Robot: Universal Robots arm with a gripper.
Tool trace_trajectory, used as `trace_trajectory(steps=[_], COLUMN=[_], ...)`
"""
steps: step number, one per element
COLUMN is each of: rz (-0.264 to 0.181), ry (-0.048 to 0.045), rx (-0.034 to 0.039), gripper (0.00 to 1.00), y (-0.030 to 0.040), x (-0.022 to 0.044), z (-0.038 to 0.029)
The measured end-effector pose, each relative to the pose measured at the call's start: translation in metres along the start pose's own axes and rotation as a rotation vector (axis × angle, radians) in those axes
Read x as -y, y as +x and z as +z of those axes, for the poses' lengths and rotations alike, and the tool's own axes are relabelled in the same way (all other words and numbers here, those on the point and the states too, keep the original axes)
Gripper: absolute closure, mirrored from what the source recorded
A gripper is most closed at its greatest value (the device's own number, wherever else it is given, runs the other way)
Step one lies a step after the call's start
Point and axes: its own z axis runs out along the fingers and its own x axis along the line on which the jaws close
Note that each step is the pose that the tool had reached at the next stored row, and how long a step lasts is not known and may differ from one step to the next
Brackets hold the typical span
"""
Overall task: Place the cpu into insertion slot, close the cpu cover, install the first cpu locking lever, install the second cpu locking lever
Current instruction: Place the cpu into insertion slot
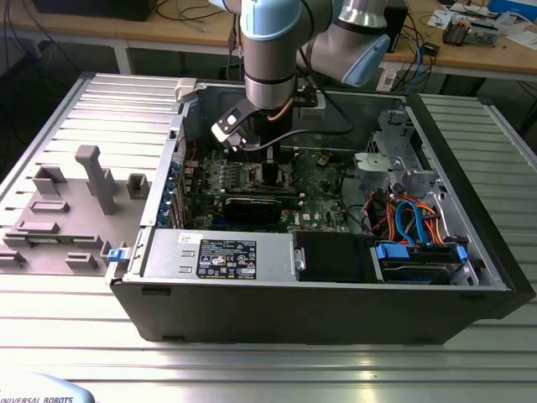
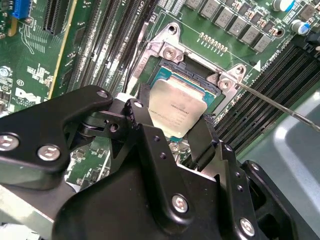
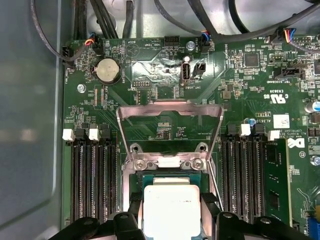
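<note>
In both wrist views my gripper point(image 2: 172, 114) point(image 3: 171, 199) is shut on the cpu point(image 2: 178, 102) point(image 3: 171, 216), a flat square chip with a dull silver top. One black finger point(image 2: 141, 107) presses each of two opposite edges. The chip sits level over the insertion slot point(image 2: 172, 52), whose shiny rim and screws show around it; I cannot tell whether it is seated. The cpu cover point(image 3: 170, 104), a thin silvery frame, stands swung open beyond the socket. A thin locking lever point(image 2: 280, 106) sticks out free beside it. In the exterior view the gripper point(image 1: 262, 159) reaches down into the open computer case.
Long black memory slots point(image 3: 95, 185) point(image 3: 245, 180) flank the socket closely on both sides. A coin cell point(image 3: 108, 70) and cable plugs lie beyond the cover. The case holds a power supply point(image 1: 220, 256) and coloured drive cables point(image 1: 411, 220). A grey fixture plate point(image 1: 75, 197) lies outside.
</note>
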Motion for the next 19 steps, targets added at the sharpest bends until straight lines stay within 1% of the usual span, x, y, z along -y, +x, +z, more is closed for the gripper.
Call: trace_trajectory(steps=[6,13,19], rz=[0.0,0.0,0.013], ry=[0.0002,0.0001,0.0], rx=[0.0005,0.0005,0.0018], gripper=[0.46,0.46,0.46], y=[0.0006,0.0007,0.0006], x=[0.0005,0.0015,0.0008], z=[0.0026,0.003,0.0046])
